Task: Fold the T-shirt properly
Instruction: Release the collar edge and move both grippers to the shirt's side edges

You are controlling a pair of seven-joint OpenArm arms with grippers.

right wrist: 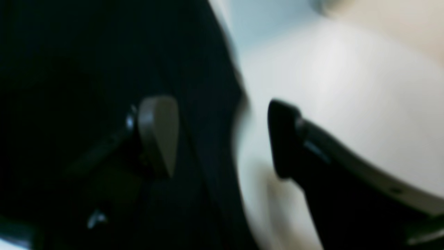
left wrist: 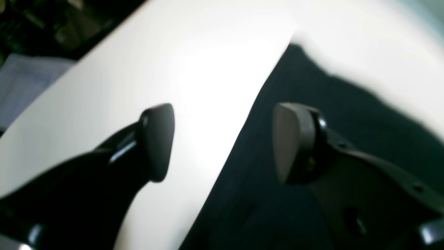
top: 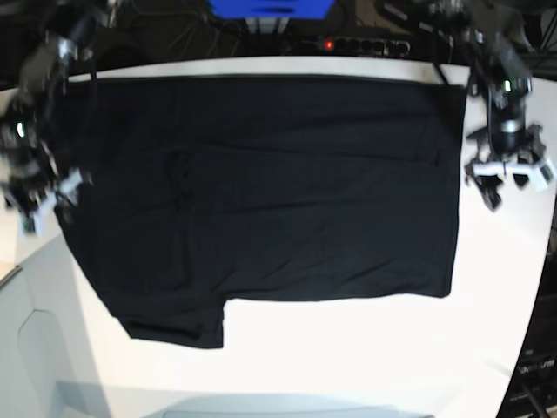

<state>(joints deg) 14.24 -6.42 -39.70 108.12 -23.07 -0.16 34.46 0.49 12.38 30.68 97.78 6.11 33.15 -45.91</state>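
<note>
The black T-shirt (top: 261,183) lies spread flat on the white table (top: 348,348), with one sleeve sticking out at the front left. At the shirt's right edge my left gripper (top: 509,174) hovers over bare table. In the left wrist view the left gripper (left wrist: 223,142) is open, nothing between its fingers, and the T-shirt (left wrist: 295,80) edge runs below the gap. My right gripper (top: 43,196) is at the shirt's left edge, blurred. In the right wrist view the right gripper (right wrist: 222,137) is open and empty, one finger over the T-shirt (right wrist: 86,69), the other over the table.
A blue box (top: 270,9) and a power strip (top: 348,43) with cables sit behind the table's far edge. The table's front edge curves round at the lower left and right. Dark clutter (left wrist: 52,24) lies beyond the table edge in the left wrist view.
</note>
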